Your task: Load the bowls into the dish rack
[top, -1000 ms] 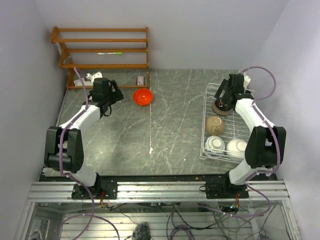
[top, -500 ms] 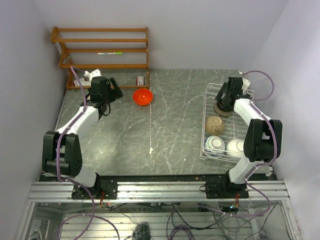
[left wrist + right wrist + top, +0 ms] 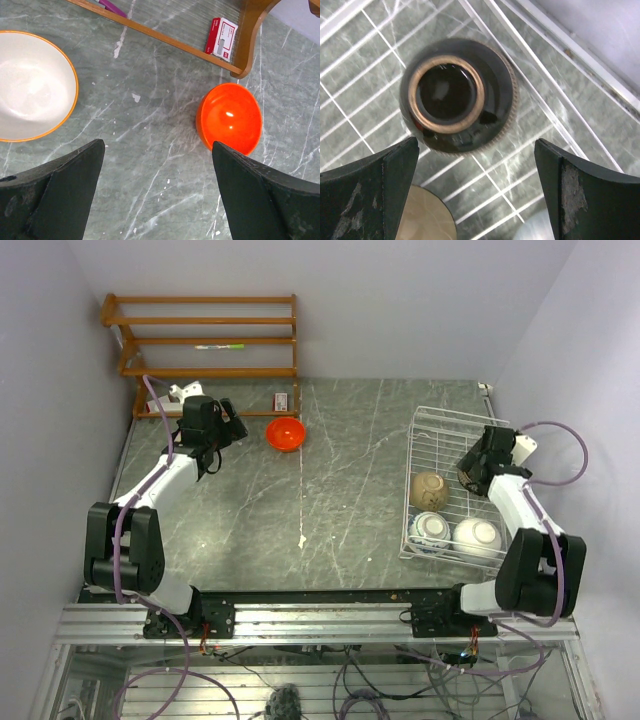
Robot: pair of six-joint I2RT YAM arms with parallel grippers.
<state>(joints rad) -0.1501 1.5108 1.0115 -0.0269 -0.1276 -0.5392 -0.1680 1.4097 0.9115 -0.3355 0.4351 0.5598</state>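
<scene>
Retreating rightward, the right gripper (image 3: 475, 195) is hovering spread wide above the upturned dark bowl (image 3: 457, 95) in the dish rack (image 3: 440, 435); the left gripper (image 3: 157, 195), likewise spread, is facing the orange-red bowl (image 3: 229, 117).

There are six bowls (image 3: 286, 433), one dish rack (image 3: 447, 412), one wooden shelf (image 3: 200, 320) and one red-and-white box (image 3: 222, 36).

Orange-red bowl (image 3: 229, 117): smooth, glossy glaze. Table (image 3: 150, 170): grey-green veined stone look, dull sheen. Dish rack (image 3: 445, 410): thin white-coated wire. Dark bowl (image 3: 495, 100): shiny glaze, finely ridged edge. My right fingers (image 3: 580, 200): matt black, scuffed.
</scene>
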